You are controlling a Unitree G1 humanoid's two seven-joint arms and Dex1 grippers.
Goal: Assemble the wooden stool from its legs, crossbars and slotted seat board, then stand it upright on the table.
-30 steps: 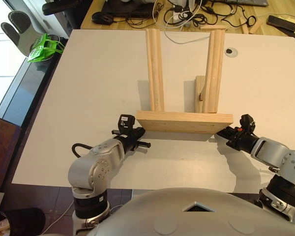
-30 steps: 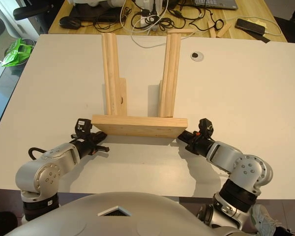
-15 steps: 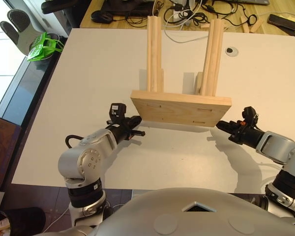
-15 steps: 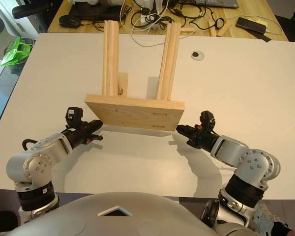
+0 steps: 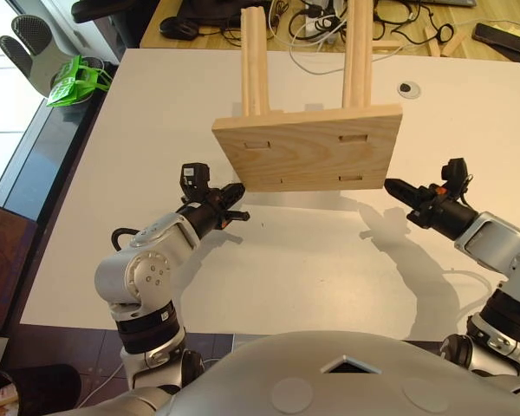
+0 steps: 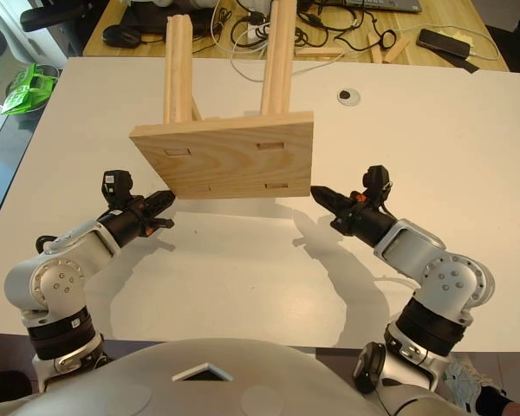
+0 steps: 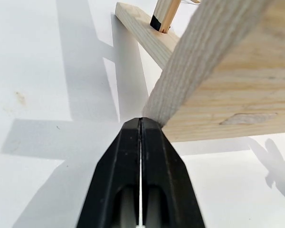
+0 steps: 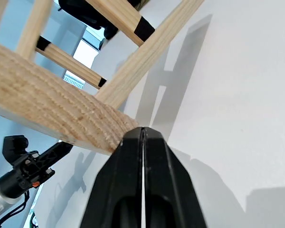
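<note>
The white rectangular table (image 5: 139, 130) is looked down on from the head by both eye views, facing forward over the arms, and the same scene is shared by them. The left wrist view is taken along the black two-fingered left gripper (image 7: 141, 121) and the right wrist view along the right gripper (image 8: 142, 130), each very near a corner of the pale wooden slotted seat board (image 7: 218, 80).

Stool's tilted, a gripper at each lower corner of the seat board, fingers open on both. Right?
No: both wrist views show the fingers shut. The rest holds: the left gripper and the right gripper are at the lower corners of the seat board.
</note>
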